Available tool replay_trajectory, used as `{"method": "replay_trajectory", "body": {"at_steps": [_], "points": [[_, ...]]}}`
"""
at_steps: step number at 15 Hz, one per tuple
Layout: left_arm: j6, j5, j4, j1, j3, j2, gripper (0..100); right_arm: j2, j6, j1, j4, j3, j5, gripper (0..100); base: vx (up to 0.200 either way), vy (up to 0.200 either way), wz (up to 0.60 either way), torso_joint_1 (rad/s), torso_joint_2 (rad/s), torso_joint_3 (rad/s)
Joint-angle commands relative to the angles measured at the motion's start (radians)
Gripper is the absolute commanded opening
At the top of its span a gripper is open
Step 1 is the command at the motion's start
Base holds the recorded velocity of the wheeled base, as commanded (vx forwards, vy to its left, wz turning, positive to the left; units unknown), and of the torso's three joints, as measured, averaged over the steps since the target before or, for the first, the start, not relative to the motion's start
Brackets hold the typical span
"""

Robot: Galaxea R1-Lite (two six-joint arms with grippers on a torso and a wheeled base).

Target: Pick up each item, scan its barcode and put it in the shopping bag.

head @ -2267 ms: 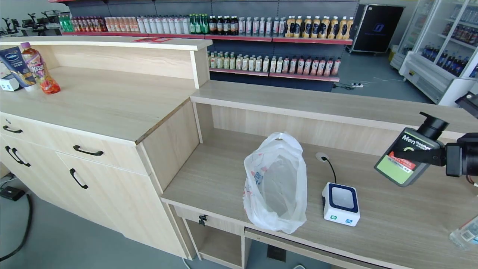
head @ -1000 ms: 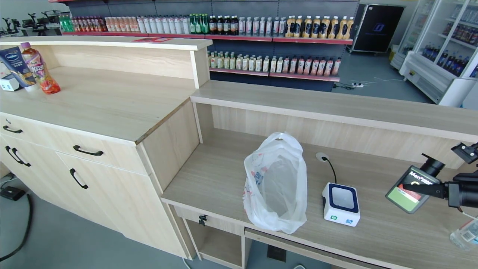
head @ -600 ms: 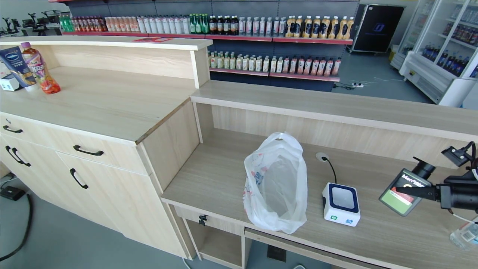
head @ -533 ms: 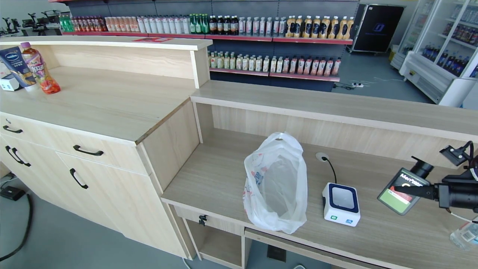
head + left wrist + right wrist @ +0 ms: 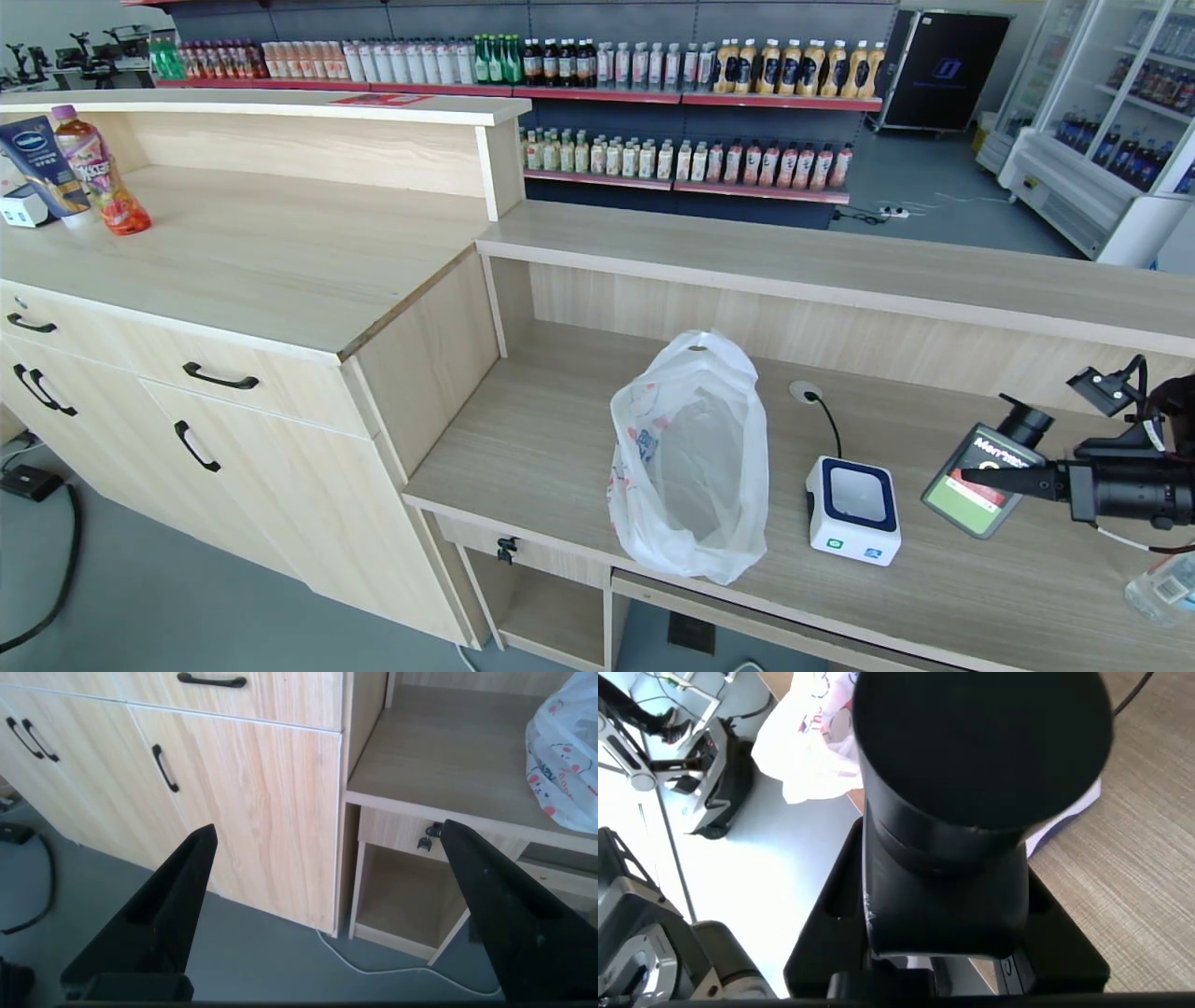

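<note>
- The right end effector (image 5: 1006, 479) is clenched on a dark flat plastic bottle with a black cap and a green and red label (image 5: 971, 478).
- The bottle hangs in the air over the right part of the desk (image 5: 560, 439). It is tilted, with its cap up and pointing toward the back edge.
- It is just beside the small white and blue scanner box (image 5: 852, 510), on the side nearer the right end of the desk, and not over it.
- The scanner box sits near the front edge of the desk. The thin see-through plastic shopping bag (image 5: 691, 457) stands just beside it on its other side, with its mouth up.
- I think the bottle is light and stiff. Its skin looks smooth, so it could slip or turn in the grip.
- The best place to hold it looks like the flat sides at the middle, where it is held now. The cap (image 5: 980, 765) is round and would roll away.
- I cannot see the barcode, so I cannot tell which side must face the scanner box.
- The bag is soft and floppy, so the bottle should go in from above.
- The left end effector (image 5: 327, 835) is released, fingers spread wide, holding nothing. It is held high, well above the desk top, with the pale wood cupboard doors (image 5: 252, 793) some way off.
- A clear bottle with a white label (image 5: 1162, 586) lies at the front right corner of the desk.
</note>
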Motion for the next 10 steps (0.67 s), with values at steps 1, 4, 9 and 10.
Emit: {"method": "replay_trajectory", "body": {"at_steps": [1,4,9,10], "points": [[0.0,0.0,0.0,0.0,0.0,0.0,100,0.007,-0.001,0.005,0.0,0.002,0.0,0,0.0,0.0,0.0,0.0,0.0,0.0],[0.0,0.0,0.0,0.0,0.0,0.0,100,0.012,-0.001,0.003,0.0,0.003,-0.002,0,0.0,0.0,0.0,0.0,0.0,0.0],[0.0,0.0,0.0,0.0,0.0,0.0,100,-0.009,-0.002,-0.023,-0.014,0.005,-0.023,0,0.0,0.0,0.0,0.0,0.0,0.0],[0.0,0.0,0.0,0.0,0.0,0.0,100,-0.013,-0.007,-0.029,-0.014,0.006,-0.028,0,0.0,0.0,0.0,0.0,0.0,0.0]]}}
